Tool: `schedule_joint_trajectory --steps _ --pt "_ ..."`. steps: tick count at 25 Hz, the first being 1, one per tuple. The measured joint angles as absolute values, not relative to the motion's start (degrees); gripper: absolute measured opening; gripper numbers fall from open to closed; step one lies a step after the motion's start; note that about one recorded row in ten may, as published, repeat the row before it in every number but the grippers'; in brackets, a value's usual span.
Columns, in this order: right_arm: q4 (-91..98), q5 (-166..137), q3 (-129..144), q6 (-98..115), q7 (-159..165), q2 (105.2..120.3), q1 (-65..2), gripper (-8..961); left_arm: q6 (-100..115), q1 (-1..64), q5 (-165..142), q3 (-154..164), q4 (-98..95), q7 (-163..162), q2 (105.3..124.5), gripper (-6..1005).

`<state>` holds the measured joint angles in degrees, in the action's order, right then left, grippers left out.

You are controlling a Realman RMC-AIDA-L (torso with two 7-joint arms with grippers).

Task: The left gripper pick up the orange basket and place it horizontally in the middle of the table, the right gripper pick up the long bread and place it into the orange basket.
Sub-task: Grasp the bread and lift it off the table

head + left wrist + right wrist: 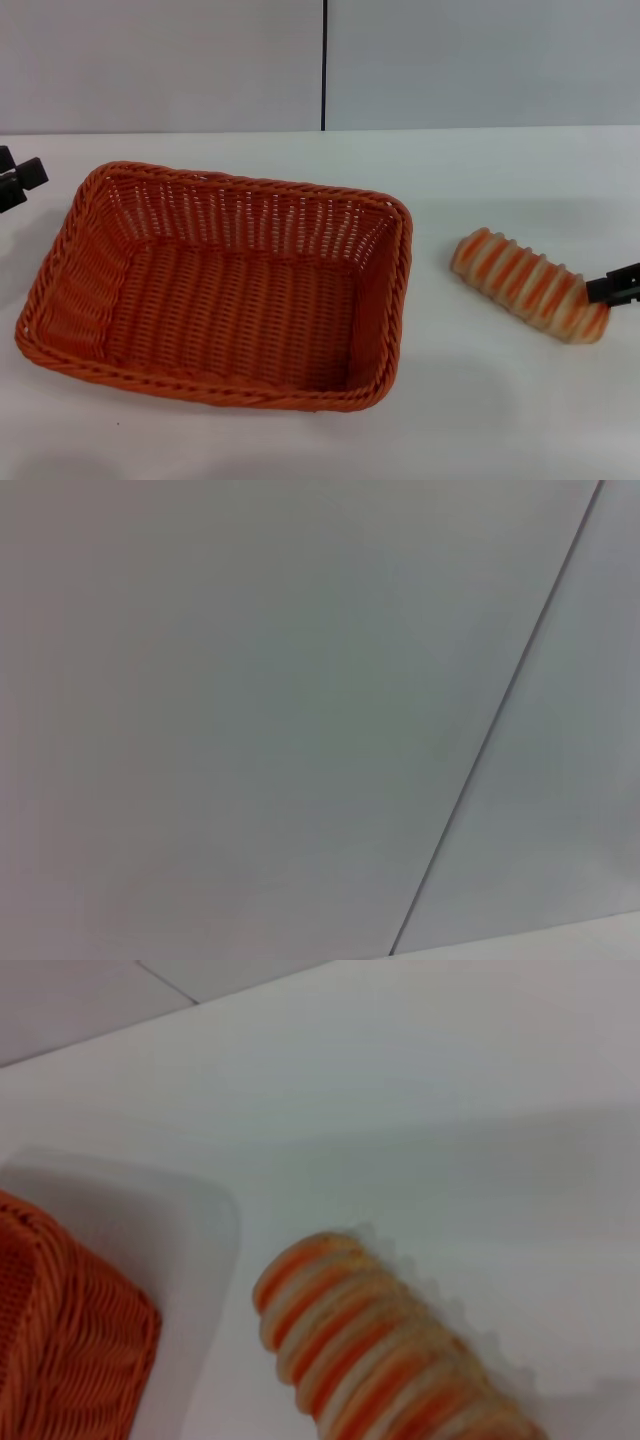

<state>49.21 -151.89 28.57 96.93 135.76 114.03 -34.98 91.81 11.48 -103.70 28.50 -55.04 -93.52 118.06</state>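
The orange basket [215,285] lies flat on the white table [480,420], left of centre, empty; a corner of the orange basket [60,1340] also shows in the right wrist view. The long bread [530,285], beige with orange stripes, rests on the table to the basket's right and fills the lower part of the right wrist view as the long bread [390,1360]. My left gripper [15,180] is at the far left edge, apart from the basket's rim. Only the black tip of my right gripper [615,288] shows, right beside the bread's right end.
A grey wall with a dark vertical seam [324,65] stands behind the table. The left wrist view shows only that wall, its seam [500,710] and a sliver of the table.
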Motion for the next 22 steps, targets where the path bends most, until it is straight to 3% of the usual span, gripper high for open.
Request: schedule_joint_trajectory --steps 13,22 --pt "46.34 -151.89 29.97 93.44 135.06 114.13 -35.07 320 91.75 11.64 -103.71 28.48 -53.13 -92.82 118.02 607" --pt "46.69 -151.92 30.12 92.45 133.77 114.39 -34.71 136 91.75 11.52 -103.76 28.47 -52.93 -92.81 118.04 606"
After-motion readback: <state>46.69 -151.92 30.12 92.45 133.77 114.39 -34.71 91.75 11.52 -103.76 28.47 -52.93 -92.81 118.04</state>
